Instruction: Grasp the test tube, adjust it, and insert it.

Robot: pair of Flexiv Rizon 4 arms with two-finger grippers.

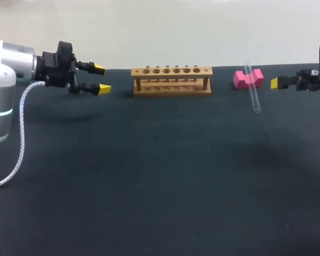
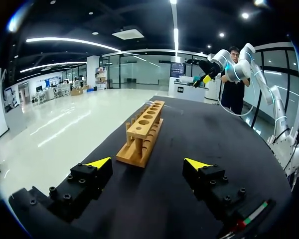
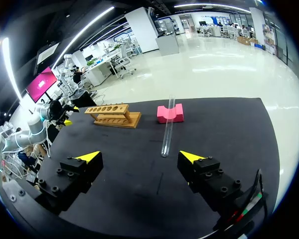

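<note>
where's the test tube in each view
head: the tube lies right of the rack, its far end propped on the pink block.
left wrist: cannot make it out; the rack stands ahead of that claw.
right wrist: it lies ahead of the right claw, far end on the pink block.
shared landmark: the rack, in all three views.

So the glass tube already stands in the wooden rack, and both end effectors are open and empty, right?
No. The test tube leans on the pink block beside the wooden rack, as the head view shows. The left end effector and right end effector are open and empty.
</note>
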